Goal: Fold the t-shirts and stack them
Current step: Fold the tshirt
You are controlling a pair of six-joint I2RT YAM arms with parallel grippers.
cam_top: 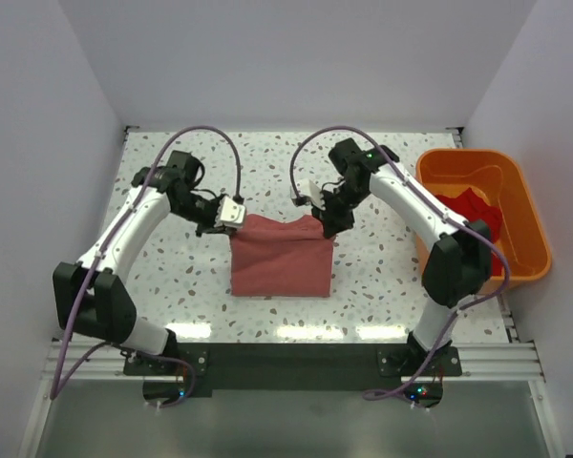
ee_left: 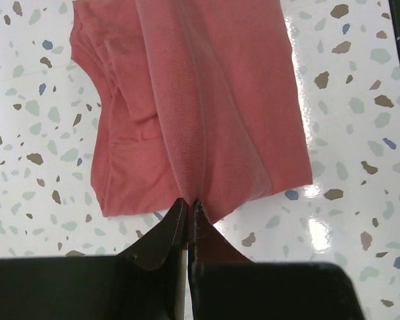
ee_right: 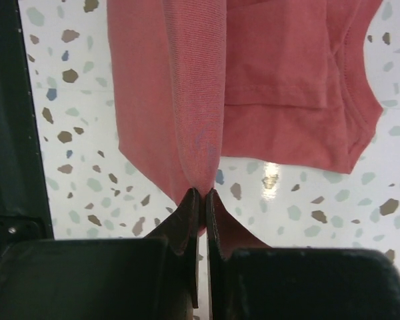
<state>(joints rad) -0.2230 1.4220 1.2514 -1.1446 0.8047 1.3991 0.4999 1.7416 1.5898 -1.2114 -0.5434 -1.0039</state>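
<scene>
Terrazzo table [cam_top: 172, 286] bears an orange bin [cam_top: 533, 250] at the right, with another red shirt [cam_top: 470, 205] inside. The red t-shirt [cam_top: 279, 260] lies at the centre, part-folded into a rough rectangle. This looks like a fold in hand: both hem corners should travel level and together toward the far edge, cloth taut, so the edges meet. The left gripper [cam_top: 229, 214] and right gripper [cam_top: 327, 223] each have jaws pressed together, pinching a hem corner.
</scene>
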